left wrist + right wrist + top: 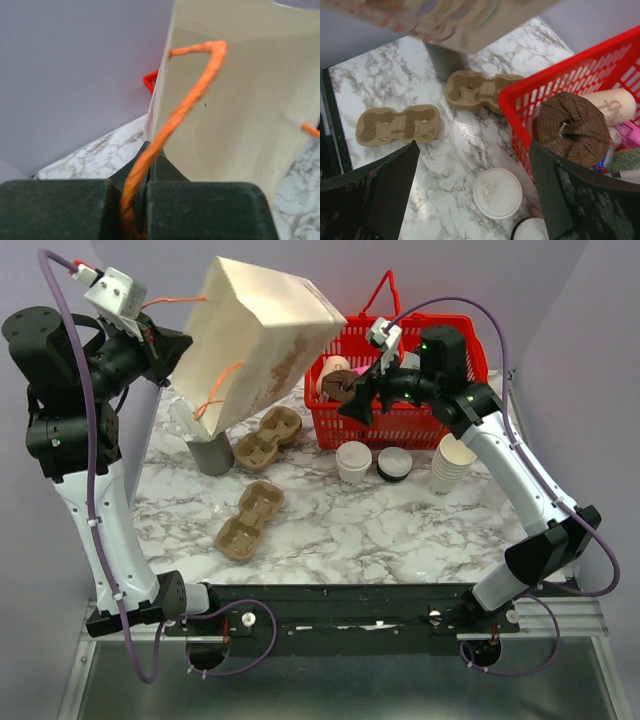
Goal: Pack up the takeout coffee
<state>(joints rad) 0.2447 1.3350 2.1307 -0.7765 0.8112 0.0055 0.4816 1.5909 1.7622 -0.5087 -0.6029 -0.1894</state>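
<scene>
Basket (432, 430) holds a brown pleated bundle (575, 127); left gripper (149, 165) pinches orange bag handle (195, 95) (right gripper (474, 145) spread).

Left pincer (149, 162) clamped, right pincer (474, 150) spread wide

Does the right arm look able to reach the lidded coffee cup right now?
Probably yes: the right gripper hangs open above the takeout coffee, with nothing covering it, though the red basket stands close beside.

The basket (400, 428) and lid stack (393, 464) crowd the cup (353, 460); top open.
</scene>
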